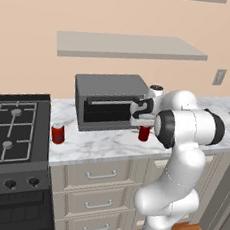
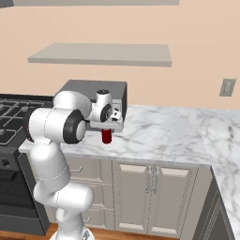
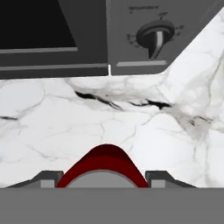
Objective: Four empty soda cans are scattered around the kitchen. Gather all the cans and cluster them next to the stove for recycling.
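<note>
Over the marble surface [image 1: 104,143], just before the grey countertop oven [image 1: 108,102], the hand [image 2: 107,129] is closed around a red soda can [image 2: 107,136], held upright. A second red soda can [image 1: 58,132] stands beside the black stove [image 1: 13,141].

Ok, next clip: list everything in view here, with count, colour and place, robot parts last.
soda cans: 2, red; one on the counter beside the stove, one between the gripper's fingers in front of the countertop oven
stove: 1, black, left of the counter
countertop oven: 1, grey, on the counter against the wall
counter: 1, white marble, above grey-beige cabinets
shelves: 2, beige, on the wall
wall outlet: 1, grey
arm: 1, white
gripper: 1, around the red can
</note>
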Available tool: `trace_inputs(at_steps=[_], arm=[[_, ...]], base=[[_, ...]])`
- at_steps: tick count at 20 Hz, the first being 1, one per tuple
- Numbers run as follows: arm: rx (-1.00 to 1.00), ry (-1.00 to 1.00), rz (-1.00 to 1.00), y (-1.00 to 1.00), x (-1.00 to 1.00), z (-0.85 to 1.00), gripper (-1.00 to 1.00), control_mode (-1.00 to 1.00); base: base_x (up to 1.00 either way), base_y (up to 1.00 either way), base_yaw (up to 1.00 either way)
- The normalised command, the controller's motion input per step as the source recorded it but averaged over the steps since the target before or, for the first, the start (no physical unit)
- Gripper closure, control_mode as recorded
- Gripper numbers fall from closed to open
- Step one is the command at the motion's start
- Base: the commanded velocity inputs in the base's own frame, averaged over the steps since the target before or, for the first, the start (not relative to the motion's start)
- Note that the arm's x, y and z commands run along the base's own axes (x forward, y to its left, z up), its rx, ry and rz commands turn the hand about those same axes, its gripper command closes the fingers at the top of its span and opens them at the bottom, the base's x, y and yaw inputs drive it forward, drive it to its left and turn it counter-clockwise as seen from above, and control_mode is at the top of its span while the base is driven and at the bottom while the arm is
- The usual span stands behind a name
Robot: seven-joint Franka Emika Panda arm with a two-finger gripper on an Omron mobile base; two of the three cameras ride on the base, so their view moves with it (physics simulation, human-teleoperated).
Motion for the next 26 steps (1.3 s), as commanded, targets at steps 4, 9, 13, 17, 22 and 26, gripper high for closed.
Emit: trace_inputs(at_steps=[4,9,13,17,22,26], arm=[[0.0,-0.09,-0.03,0.04,-0.29,0.36,1.0,-1.0],[0.0,-0.03,-0.02,0.08,-0.27,0.3,1.0,-1.0],[0.01,0.01,0.0,0.15,-0.22,0.19,1.0,-1.0],[0.02,0.03,0.0,0.06,-0.1,0.17,1.0,-1.0],[0.0,0.02,0.0,0.0,-0.14,0.1,1.0,-1.0],[0.0,0.02,0.0,0.0,-0.2,0.06,1.0,-1.0]], base=[[0.0,0.0,0.0],[0.0,0.0,0.0],[0.0,0.0,0.0],[0.0,0.0,0.0],[0.0,0.0,0.0],[0.0,0.0,0.0]])
